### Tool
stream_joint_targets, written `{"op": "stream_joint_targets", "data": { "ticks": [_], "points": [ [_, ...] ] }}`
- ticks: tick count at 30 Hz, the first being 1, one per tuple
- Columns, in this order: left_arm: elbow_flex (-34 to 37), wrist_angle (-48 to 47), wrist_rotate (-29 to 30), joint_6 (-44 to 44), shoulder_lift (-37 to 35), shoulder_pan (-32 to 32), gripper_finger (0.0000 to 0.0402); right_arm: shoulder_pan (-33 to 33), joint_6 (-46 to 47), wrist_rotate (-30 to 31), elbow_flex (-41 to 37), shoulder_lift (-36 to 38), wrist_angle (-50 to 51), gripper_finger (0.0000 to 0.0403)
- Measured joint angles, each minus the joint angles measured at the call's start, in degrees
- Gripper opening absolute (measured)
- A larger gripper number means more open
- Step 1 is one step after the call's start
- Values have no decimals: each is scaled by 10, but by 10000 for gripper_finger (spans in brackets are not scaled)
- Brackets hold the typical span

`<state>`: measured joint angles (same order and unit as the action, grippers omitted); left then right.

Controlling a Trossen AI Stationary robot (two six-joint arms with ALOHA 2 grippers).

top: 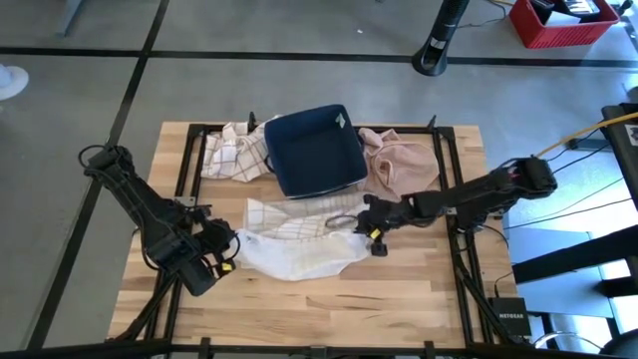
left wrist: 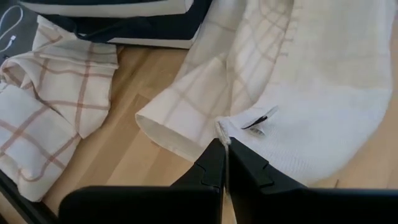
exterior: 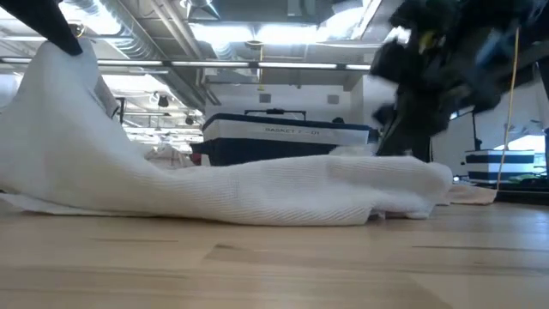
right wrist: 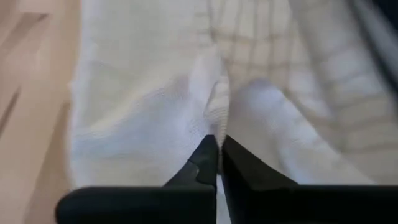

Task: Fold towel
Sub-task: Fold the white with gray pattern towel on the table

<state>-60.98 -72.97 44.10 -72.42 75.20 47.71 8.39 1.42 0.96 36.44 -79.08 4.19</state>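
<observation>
A white towel (top: pixel 299 249) with a faint check lies crumpled on the wooden table (top: pixel 399 299), in front of a dark blue basket (top: pixel 314 150). My left gripper (top: pixel 225 251) is shut on the towel's left end, which rises to a peak (exterior: pixel 60 60) in the low view. My right gripper (top: pixel 371 235) is shut on the towel's right end (exterior: pixel 420 176), which lies low near the tabletop. The towel's middle (exterior: pixel 283 193) rests on the table. My left gripper pinches the towel's hemmed edge (left wrist: pixel 221 129) between its two fingers, next to a small dark tag (left wrist: pixel 258 121). That end is lifted clear, and the cloth slopes down from it to the table. My right gripper pinches a raised ridge of bunched cloth (right wrist: pixel 214 106) at the towel's right end, between its two fingers. The fingers slant down from the table's right side. One layer or several, I cannot tell.
A checked cloth (top: pixel 234 155) lies left of the basket and a pink cloth (top: pixel 404 165) right of it, both at the table's far side. Bare wood runs along the near edge (top: pixel 329 319).
</observation>
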Motion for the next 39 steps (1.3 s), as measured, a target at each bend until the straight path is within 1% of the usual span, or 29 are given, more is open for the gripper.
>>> {"op": "stream_joint_targets", "data": {
  "ticks": [3,7,10,12,14,17,21,24,27,30,34,37,39],
  "points": [
    [-20,28,9,32,0,4,5,55,2,74,50,46,103,11],
    [-73,76,60,116,0,17,5,140,15,168,145,101,225,6],
    [-120,117,109,214,0,28,5,202,14,252,222,121,296,7],
    [-156,135,150,289,0,30,5,231,6,310,279,128,342,11],
    [-192,155,198,365,0,27,5,246,-8,372,335,130,396,11],
    [-238,174,264,477,0,13,5,250,-33,458,410,129,457,7],
    [-288,199,359,613,-1,-15,5,229,-85,555,488,129,493,10],
    [-322,201,418,685,-3,-40,5,195,-133,584,532,130,497,13],
    [-349,200,443,736,-11,-72,5,149,-174,591,573,130,496,9],
    [-365,201,446,764,-28,-109,5,96,-211,590,605,130,484,8],
    [-379,201,446,786,-49,-154,5,36,-269,588,632,130,423,10],
    [-396,204,445,793,-62,-174,5,8,-306,571,651,130,375,8],
    [-410,233,425,813,-70,-180,5,0,-315,552,663,129,342,8]
  ]
}}
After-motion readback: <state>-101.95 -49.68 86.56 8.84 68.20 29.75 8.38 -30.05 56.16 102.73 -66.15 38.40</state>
